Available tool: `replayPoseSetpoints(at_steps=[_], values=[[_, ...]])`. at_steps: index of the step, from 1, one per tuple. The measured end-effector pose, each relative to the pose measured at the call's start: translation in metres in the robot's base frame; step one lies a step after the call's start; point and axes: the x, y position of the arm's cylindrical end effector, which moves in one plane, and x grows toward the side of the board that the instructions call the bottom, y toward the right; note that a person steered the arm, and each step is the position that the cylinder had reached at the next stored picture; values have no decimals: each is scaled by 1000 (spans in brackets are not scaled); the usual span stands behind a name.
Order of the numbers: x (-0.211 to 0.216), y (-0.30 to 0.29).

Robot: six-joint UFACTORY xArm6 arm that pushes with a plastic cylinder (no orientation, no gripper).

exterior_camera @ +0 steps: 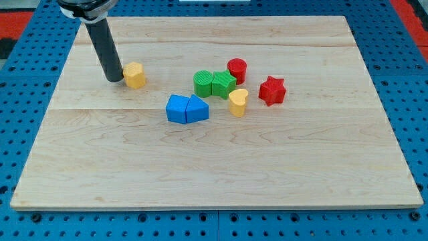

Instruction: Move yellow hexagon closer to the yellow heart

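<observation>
The yellow hexagon sits on the wooden board at the view's upper left. My tip stands just to its left, touching or nearly touching it. The yellow heart lies near the board's middle, well to the right of the hexagon and a little lower in the view.
Between hexagon and heart lie a blue cube and a blue triangle, side by side. Above the heart are a green cylinder, a green star and a red cylinder. A red star lies right of the heart.
</observation>
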Motion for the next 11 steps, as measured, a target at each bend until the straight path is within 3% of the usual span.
replayPoseSetpoints(at_steps=[2, 5, 6, 8, 10, 11], values=[[-36, 15], [2, 7], [-22, -1], [-24, -15], [-25, 53], [-6, 58]])
